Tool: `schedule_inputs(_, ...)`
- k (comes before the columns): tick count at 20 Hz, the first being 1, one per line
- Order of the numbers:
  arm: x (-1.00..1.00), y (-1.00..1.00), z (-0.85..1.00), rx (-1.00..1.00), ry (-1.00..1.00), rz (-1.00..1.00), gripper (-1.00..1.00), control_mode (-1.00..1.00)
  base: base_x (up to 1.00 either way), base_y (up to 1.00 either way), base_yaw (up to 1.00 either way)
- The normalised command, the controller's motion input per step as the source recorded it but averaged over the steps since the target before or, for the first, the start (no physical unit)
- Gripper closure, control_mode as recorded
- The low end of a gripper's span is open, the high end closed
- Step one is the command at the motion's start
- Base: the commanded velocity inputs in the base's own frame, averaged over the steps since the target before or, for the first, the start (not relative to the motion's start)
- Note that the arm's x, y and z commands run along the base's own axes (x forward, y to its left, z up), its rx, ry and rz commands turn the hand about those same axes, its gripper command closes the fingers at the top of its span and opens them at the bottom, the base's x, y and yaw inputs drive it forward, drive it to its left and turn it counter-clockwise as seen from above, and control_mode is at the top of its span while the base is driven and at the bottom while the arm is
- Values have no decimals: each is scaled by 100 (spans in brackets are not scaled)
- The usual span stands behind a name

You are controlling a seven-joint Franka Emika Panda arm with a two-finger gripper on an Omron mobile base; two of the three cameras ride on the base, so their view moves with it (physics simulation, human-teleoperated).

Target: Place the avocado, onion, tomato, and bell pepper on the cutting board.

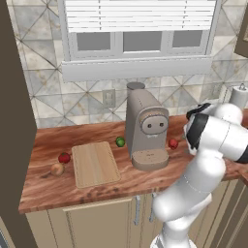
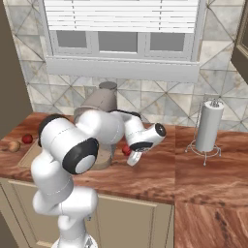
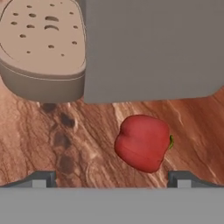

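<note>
Red bell pepper (image 3: 143, 142) on counter — cutting board (image 1: 95, 163) bare.

Occlusions and cut-offs

Right base view: arm covers most of the coffee machine (image 2: 104, 99) and nearly all of the cutting board (image 2: 29, 154); bell pepper (image 2: 127, 150) is a red sliver behind the gripper (image 2: 134, 159), jaws' spread unreadable there. Onion (image 2: 13, 146) sits close to the left edge. Left base view: paper towel roll (image 1: 238, 96) half hidden by the arm; red item by the onion (image 1: 64, 157) too small to identify surely. Hand view: machine body cut by the top edge, fingertips (image 3: 42, 179) barely showing.
</note>
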Motion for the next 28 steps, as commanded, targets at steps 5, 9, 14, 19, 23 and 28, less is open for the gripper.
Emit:
schedule_inputs(5,14,2,0,9,2,2,-100,-100,0,0,0)
schedule_inputs(9,27,0,0,8,9,0,-100,-100,0,0,0)
schedule_inputs(14,30,0,-8,7,14,0,-100,-100,0,0,0)
schedule_inputs(19,11,0,-11,8,11,2,-100,-100,0,0,0)
schedule_inputs(23,0,8,-7,7,10,3,-100,-100,0,0,0)
schedule_inputs(28,0,21,-1,4,5,1,-100,-100,0,0,0)
